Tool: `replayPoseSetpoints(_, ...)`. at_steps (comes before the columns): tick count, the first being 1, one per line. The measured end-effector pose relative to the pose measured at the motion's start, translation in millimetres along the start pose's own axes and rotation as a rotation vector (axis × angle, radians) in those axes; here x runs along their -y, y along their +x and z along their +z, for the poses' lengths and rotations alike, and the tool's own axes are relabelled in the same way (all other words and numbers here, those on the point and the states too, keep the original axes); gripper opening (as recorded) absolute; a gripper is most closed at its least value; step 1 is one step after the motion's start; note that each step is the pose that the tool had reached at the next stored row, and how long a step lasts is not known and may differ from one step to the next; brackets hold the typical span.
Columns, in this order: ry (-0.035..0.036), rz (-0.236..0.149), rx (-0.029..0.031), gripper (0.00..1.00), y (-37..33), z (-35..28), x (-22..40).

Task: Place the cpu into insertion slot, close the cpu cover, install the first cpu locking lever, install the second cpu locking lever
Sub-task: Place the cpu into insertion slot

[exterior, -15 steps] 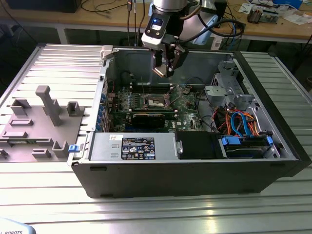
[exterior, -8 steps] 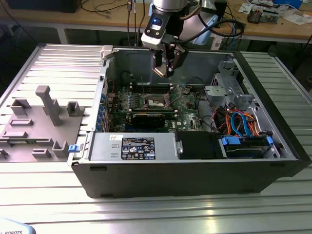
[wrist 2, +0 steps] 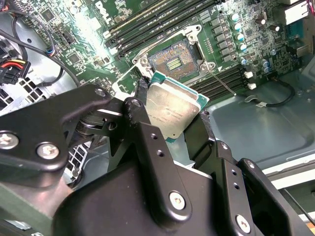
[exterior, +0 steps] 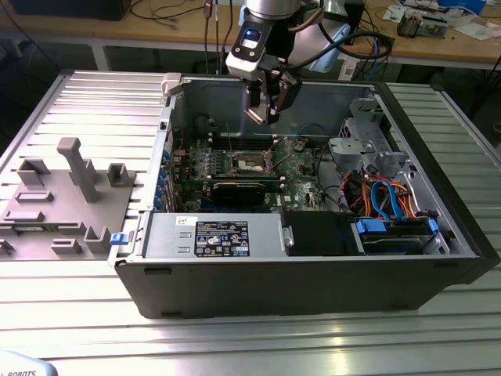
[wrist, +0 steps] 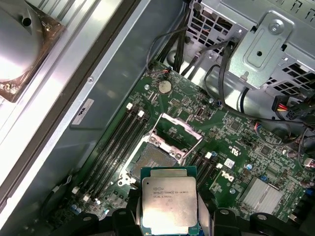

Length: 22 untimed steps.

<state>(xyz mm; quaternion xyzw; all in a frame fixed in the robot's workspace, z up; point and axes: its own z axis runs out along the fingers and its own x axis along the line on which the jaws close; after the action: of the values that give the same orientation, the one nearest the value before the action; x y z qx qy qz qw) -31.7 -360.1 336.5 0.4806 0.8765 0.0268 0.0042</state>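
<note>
**Ribbed aluminium table, open computer case: CPU gripped above the bare socket**

Ribbed aluminium table point(exterior: 235, 345) carries an open computer case point(exterior: 313, 290), and the arm reaches down into it.

The gripper point(exterior: 262, 110) is clenched on the cpu point(wrist 2: 172, 110), its black fingers point(wrist 2: 140, 105) pressing two opposite edges of the chip. In both wrist views the silver-grey top faces the cameras, with a green border showing around it. The chip is in the air, clear of the board.

Just beyond the fingertips, on the green motherboard point(wrist: 231, 137), lies the insertion slot point(wrist: 150, 160), uncovered and with its dark contact field bare. The cpu cover point(wrist: 183, 129) stands tilted up from the slot's far edge, and the board shows through its square window. A thin metal lever point(wrist 2: 222, 82) juts out beside the socket.

Black memory slots point(wrist: 115, 142) run alongside the socket. Farther from the gripper sit a coin cell point(wrist: 164, 87) and a perforated metal drive cage point(wrist: 266, 49).

Outside the case, well off to the exterior view's left of the gripper, a grey fixture point(exterior: 70, 188) rests on the table. A wooden bench point(exterior: 156, 27) crosses the background.
</note>
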Motion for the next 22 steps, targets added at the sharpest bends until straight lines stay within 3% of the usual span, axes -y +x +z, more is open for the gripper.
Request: replayPoseSetpoints(22,-0.0007,0.036,0.0019,0.54,0.0,0.0,0.0)
